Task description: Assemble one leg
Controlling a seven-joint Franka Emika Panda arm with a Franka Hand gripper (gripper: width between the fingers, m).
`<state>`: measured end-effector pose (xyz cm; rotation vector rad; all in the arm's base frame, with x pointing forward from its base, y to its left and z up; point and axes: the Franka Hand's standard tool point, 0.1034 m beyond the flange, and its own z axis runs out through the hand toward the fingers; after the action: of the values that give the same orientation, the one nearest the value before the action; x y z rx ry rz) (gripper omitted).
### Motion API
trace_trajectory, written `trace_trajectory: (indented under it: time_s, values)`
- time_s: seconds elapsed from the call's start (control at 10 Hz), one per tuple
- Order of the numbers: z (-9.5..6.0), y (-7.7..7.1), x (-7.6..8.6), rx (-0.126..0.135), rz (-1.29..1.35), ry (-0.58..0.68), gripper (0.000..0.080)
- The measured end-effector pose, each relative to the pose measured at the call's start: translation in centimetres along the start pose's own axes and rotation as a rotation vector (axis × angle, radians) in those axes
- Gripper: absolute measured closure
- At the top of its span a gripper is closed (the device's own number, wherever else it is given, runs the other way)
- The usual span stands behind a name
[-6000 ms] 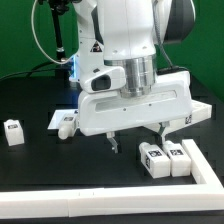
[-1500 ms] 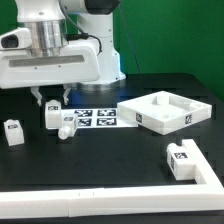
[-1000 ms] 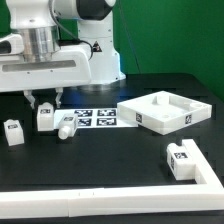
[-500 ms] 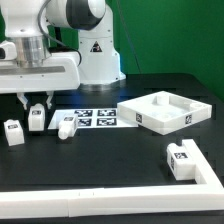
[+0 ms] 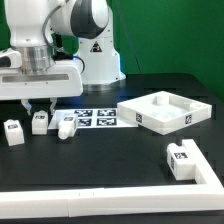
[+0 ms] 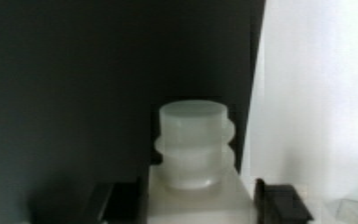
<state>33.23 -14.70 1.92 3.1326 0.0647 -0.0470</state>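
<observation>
My gripper is shut on a leg, a small white post with a black-and-white tag, and holds it lying flat close to the black table at the exterior view's left. In the wrist view the leg sits between my two dark fingers, its round peg end pointing away from my gripper. A second leg lies just left of it. A third leg lies just right of it. One more leg sits at the front right.
The big white rimmed tray-like piece lies at the right. The marker board lies flat behind the third leg. A white L-shaped rail runs along the front and right edges. The robot base stands at the back.
My gripper has moved toward the exterior view's left with the leg in it and come lower, from beside the marker board to a spot between two resting legs.
</observation>
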Motion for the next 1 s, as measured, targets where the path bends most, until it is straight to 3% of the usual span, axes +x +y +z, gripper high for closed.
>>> trace_trajectory:
  time_s: [0.1,0.2,0.3,0.4,0.5,0.7,1.0]
  values:
    - [0.0,0.0,0.0,0.0,0.0,0.0,0.0515]
    - [0.0,0.0,0.0,0.0,0.0,0.0,0.0432]
    - [-0.1,-0.1,0.1,0.001,-0.001,0.001,0.0298]
    - [-1.1,-1.4,1.0,0.03,0.03,-0.018,0.0298]
    - [-2.7,-2.8,2.5,0.041,0.033,-0.006,0.0182]
    - [-4.5,-5.6,5.4,0.066,0.076,-0.014,0.016]
    - [-6.2,-13.0,12.8,0.069,0.22,0.006,0.015]
